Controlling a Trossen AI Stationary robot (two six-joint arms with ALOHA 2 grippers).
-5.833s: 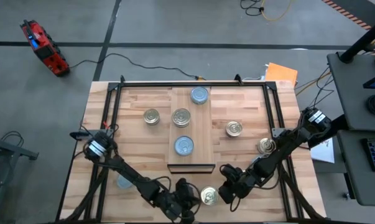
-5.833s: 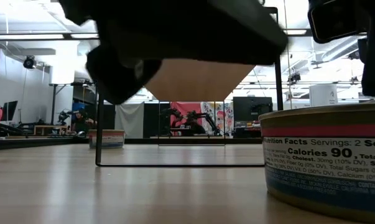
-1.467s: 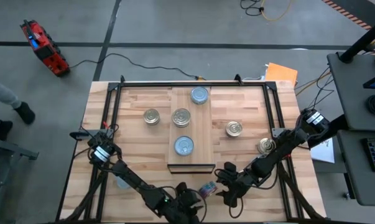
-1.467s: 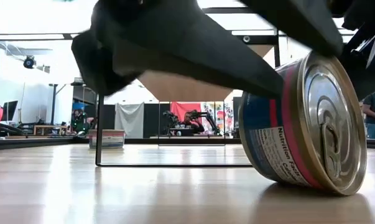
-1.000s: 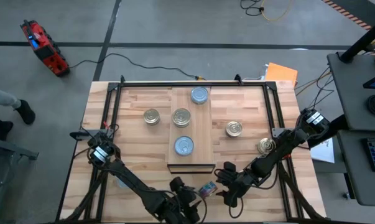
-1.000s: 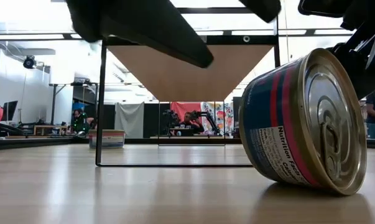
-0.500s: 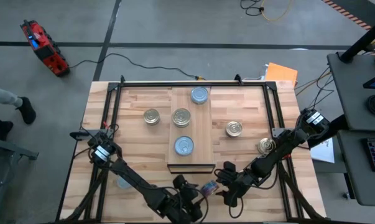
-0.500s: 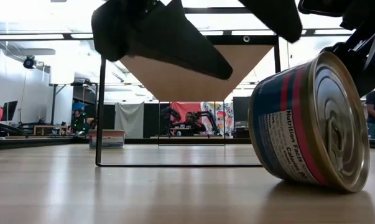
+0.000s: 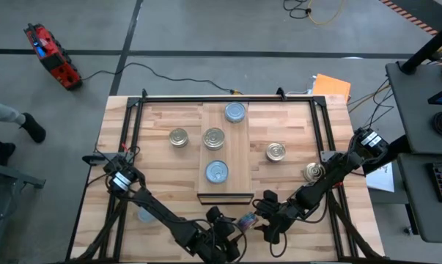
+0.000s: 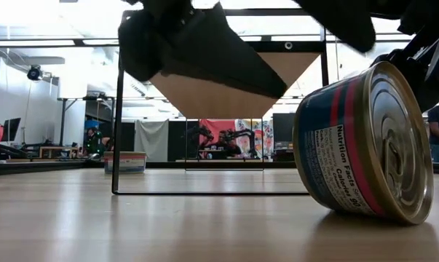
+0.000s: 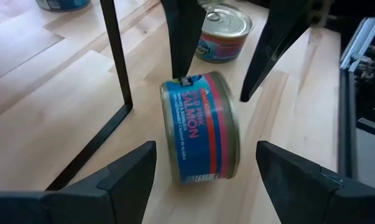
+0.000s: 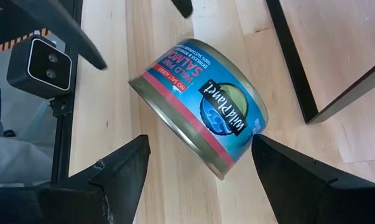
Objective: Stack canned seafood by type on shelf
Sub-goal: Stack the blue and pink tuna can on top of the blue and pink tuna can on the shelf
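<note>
**Tipped salmon tin lies between two spread pairs of fingers at the near edge**

The left gripper (image 9: pixel 226 236) has its fingers parted wide and empty, with the salmon tin (image 11: pixel 201 126) in front of them, not gripped. The right gripper (image 9: pixel 261 221) also has its fingers well apart, framing the same tin (image 12: pixel 201 106) from the other side without clear contact.

The tin (image 9: pixel 244 221) lies tipped on the surface (image 9: pixel 162 176), not flat on its base. In the low view its ringed gold lid (image 10: pixel 397 142) faces sideways and slightly upward, so its short axis runs nearly level with the surface and it rests on its rim and wall. The blue and red label shows on its side.

Both arms reach low to the near edge of the surface, just past the dark front edge of the shelf (image 9: pixel 239 169). The left arm comes in from the left side, the right arm slants in from the right.

On the shelf stand three tins: a blue-topped tin (image 9: pixel 217 171), a gold-topped tin (image 9: pixel 214 137), and another blue-topped one (image 9: pixel 235 112).
</note>
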